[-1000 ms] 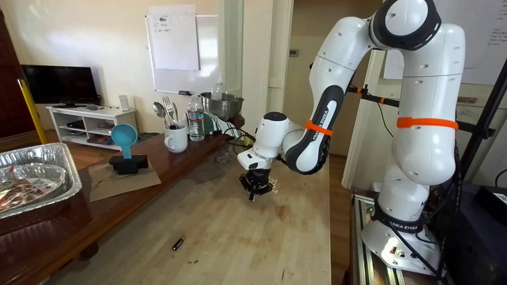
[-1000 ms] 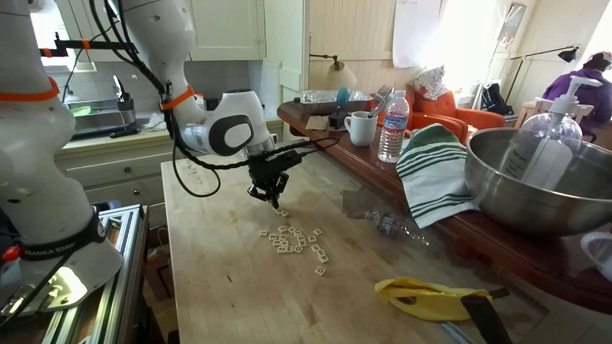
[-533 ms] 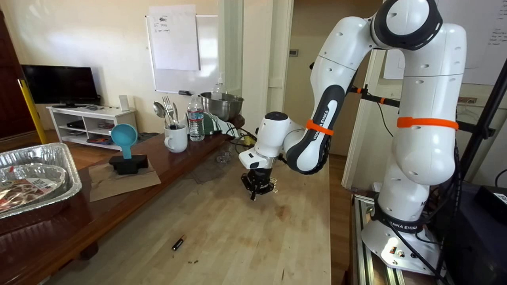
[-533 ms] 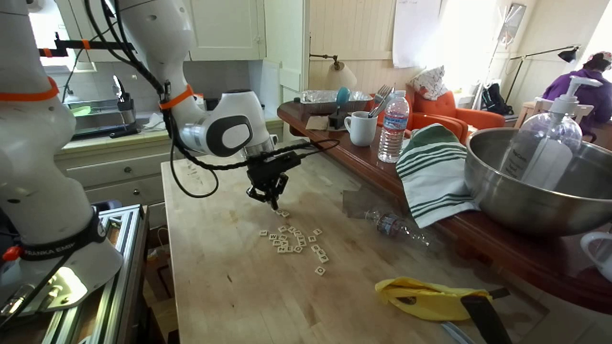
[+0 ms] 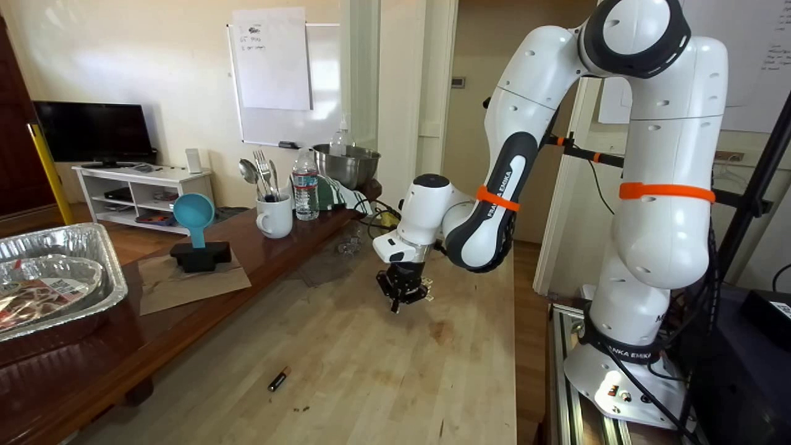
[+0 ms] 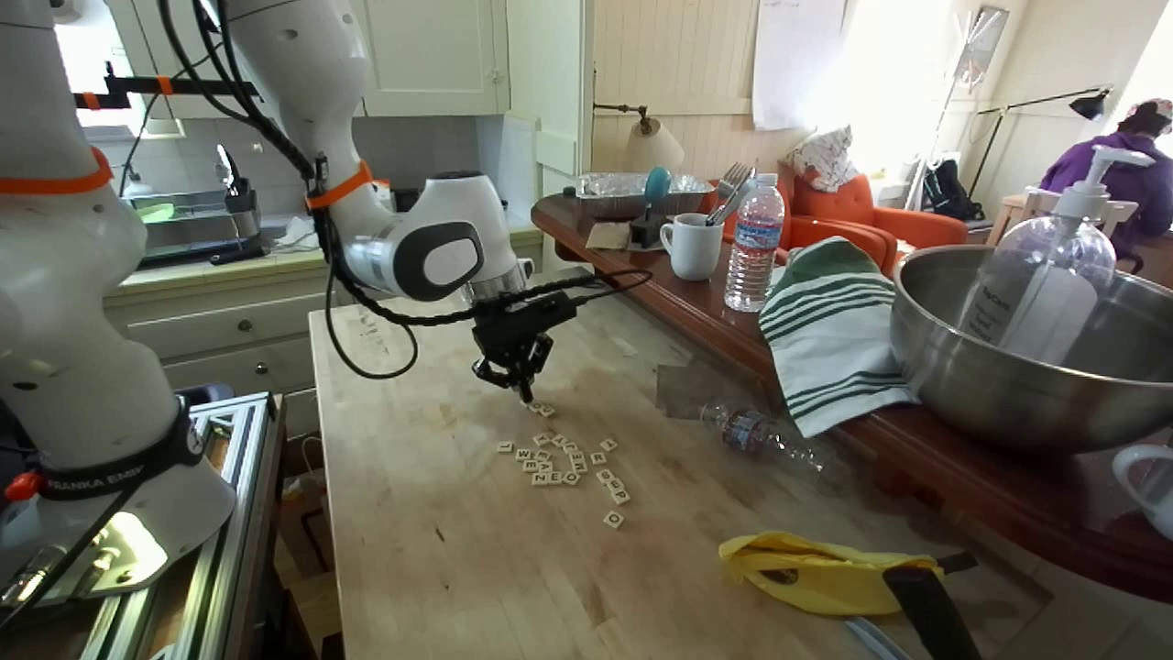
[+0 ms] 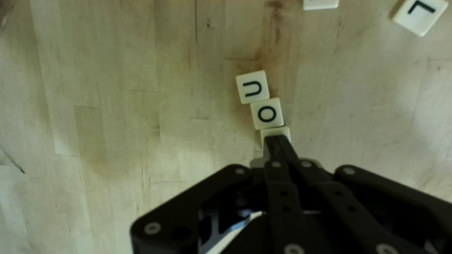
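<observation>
Three tiles (image 7: 267,113) run in line toward the clenched jaws, the U (image 7: 252,87) opening crosswise.

The wooden table (image 6: 458,568) bears letter tiles (image 7: 267,114) and a battery (image 5: 279,379).

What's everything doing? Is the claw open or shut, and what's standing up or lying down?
Claw, shut
U tile, face up
O tile, face up
Other tiles, scattered
Mug, upright, cutlery inside
Water bottle, upright
Another water bottle, lying on its side
Metal bowl, upright, pump bottle inside
Striped towel, draped
Battery, lying down
TV, screen dark
</observation>
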Robot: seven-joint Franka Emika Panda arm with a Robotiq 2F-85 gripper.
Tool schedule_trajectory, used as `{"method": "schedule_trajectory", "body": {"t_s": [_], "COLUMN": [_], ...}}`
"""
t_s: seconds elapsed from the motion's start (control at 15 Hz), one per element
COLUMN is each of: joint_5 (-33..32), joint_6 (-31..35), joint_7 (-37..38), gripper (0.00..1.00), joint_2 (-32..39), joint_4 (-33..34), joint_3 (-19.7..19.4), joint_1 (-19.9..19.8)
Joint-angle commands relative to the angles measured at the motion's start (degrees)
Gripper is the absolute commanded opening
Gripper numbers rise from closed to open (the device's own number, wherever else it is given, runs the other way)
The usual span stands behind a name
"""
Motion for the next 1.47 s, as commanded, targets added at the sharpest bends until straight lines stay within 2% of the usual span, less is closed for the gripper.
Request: {"method": "schedule_trajectory", "body": {"t_s": [0.0, 1.4], "joint_5": [2.22, 2.67], "joint_6": [-1.6, -4.5], "joint_7": [-2.81, -5.9], "gripper": [0.0, 0.0], "joint_2": [-0.41, -5.1], "joint_4": [-1.17, -0.98], "joint_3": [1.24, 3.17], "joint_1": [-1.05, -0.89]}}
